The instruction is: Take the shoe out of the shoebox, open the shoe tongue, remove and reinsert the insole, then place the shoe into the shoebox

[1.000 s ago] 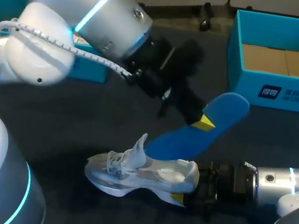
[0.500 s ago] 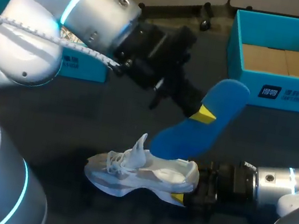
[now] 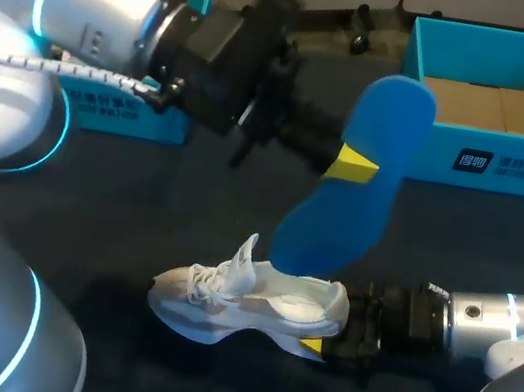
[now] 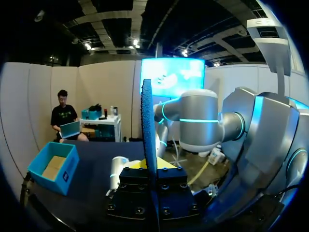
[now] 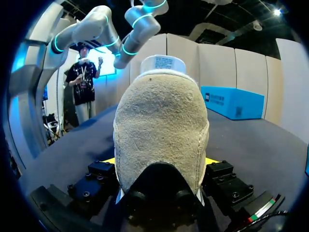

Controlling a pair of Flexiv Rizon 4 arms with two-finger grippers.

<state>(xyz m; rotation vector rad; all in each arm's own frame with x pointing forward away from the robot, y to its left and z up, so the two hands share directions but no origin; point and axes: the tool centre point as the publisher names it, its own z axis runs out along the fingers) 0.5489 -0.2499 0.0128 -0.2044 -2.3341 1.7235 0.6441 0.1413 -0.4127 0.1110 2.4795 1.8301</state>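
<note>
Shoe (image 3: 248,305) as the reference: a white sneaker resting sole-down on the dark table (image 3: 168,210), with its toe toward my left side and its tongue (image 3: 248,254) standing upright above the laces.

The right gripper (image 3: 317,346) comes in level behind the shoe and is clamped on its heel. In the right wrist view the rounded heel fills the space between the fingers, with a yellow tip pressed against each flank.

The blue insole (image 3: 355,187) rises steeply above the shoe. Its lower end hangs in the air, well above the shoe. Its upper end leans up and away from the shoe toward the far side of the table.

The left gripper (image 3: 349,163) is well above the shoe and pinches the insole about halfway along its length, with one yellow tip showing on the near face. In the left wrist view the insole (image 4: 148,140) stands edge-on, squeezed between the two fingers.

The shoebox (image 3: 492,155) is teal and open, with a bare cardboard floor. It sits beyond the shoe toward my right, well apart from it.

A second teal box (image 3: 114,114) lies beyond the shoe toward my left, mostly hidden behind the left arm.
</note>
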